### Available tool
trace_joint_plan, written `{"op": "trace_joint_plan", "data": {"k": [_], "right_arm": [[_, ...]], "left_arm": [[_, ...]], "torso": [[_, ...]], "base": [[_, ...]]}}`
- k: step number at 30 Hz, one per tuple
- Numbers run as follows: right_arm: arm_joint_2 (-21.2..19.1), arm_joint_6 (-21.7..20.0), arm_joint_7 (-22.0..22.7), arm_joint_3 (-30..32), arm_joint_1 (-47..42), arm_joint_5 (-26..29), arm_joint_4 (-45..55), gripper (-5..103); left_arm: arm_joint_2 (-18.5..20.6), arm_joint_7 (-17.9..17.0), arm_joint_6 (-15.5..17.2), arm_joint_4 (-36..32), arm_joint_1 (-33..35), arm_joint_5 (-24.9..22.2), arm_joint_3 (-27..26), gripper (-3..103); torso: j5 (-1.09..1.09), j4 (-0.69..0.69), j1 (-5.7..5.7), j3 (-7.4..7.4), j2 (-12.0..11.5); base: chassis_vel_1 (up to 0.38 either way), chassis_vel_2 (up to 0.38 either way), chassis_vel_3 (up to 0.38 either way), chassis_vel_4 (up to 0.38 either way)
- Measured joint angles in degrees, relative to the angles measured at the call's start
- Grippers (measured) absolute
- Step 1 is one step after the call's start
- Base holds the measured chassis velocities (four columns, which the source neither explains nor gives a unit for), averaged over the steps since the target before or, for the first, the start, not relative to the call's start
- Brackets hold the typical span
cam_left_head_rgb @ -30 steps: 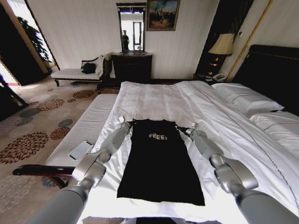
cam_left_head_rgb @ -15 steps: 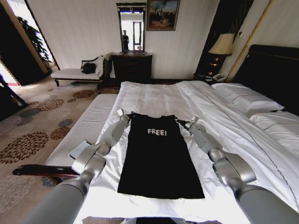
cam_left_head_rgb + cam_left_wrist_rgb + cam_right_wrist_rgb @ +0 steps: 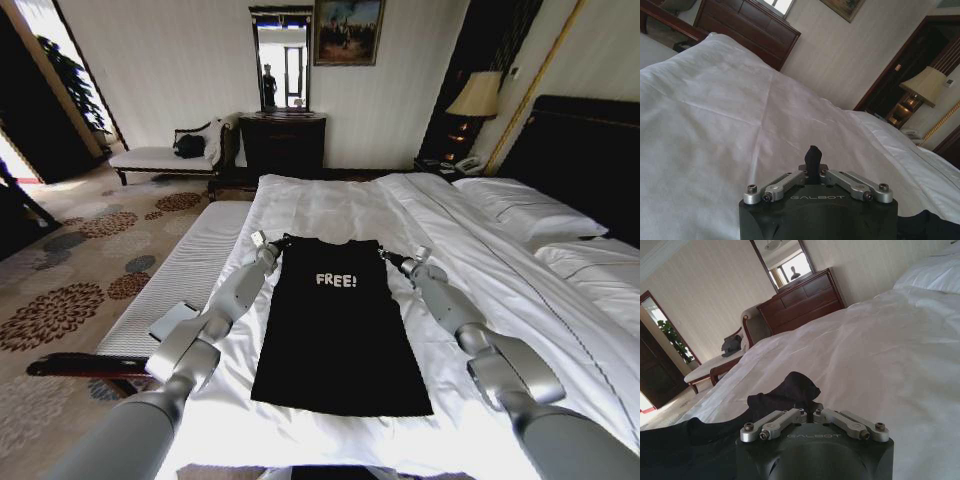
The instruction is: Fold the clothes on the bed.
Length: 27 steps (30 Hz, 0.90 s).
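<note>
**A:** On bed, white duvet, centre of head view: black T-shirt spread out, upper part lifted, "FREE!" lettering facing up, collar end toward 12 o'clock, hem toward 6 o'clock.

**B:** Noted. Left gripper?

**A:** At shirt's 11 o'clock corner, by the shoulder. Fingers pressed together on a pinch of black fabric; left wrist view shows that pinch standing up between the closed fingers.

**B:** Right gripper?

**A:** At 1 o'clock corner of shirt, mirror position. Likewise clamped on cloth: right wrist view shows a dark bunched fold rising from between the closed fingertips, rest of shirt trailing off toward the left arm's side.

**B:** Shirt condition?

**A:** Top edge drawn taut between the two grippers, upper body lifted off duvet, lower part resting on it, sleeves tucked under or folded in, cannot tell which. Hem edge slightly uneven near 6 o'clock.

**B:** Surroundings?

**A:** Pillows at 2 o'clock against dark headboard. Pale padded bench along bed at 9 o'clock. Dresser with mirror at 12 o'clock, lamp at 1 o'clock.
</note>
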Motion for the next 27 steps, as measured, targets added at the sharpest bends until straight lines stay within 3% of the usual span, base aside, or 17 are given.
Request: {"op": "trace_joint_plan", "data": {"k": [5, 16, 27], "right_arm": [[-3.9, 0.95, -0.28, 0.55, -6.14, 1.61, 8.81, 1], [-8.06, 3.53, -0.04, 2.92, -15.66, 3.02, 22.47, 1], [-12.04, 4.46, 1.36, 6.83, -22.7, 3.92, 37.12, 1]], "left_arm": [[4.27, 0.0, -0.52, -9.96, 4.56, -1.52, 0.28, 2], [13.26, 0.0, -0.96, -28.21, 13.12, -4.31, 0.83, 2], [18.09, 0.01, -0.82, -43.93, 21.7, -5.93, -1.34, 2]], "torso": [[0.01, -0.02, 0.0, 0.0, 0.0], [0.0, 0.01, -0.01, 0.0, 0.0], [-0.01, 0.01, -0.01, 0.0, 0.0]], "base": [[0.0, 0.0, 0.0, 0.0], [0.0, 0.0, 0.0, 0.0], [0.0, 0.0, 0.0, 0.0]]}}
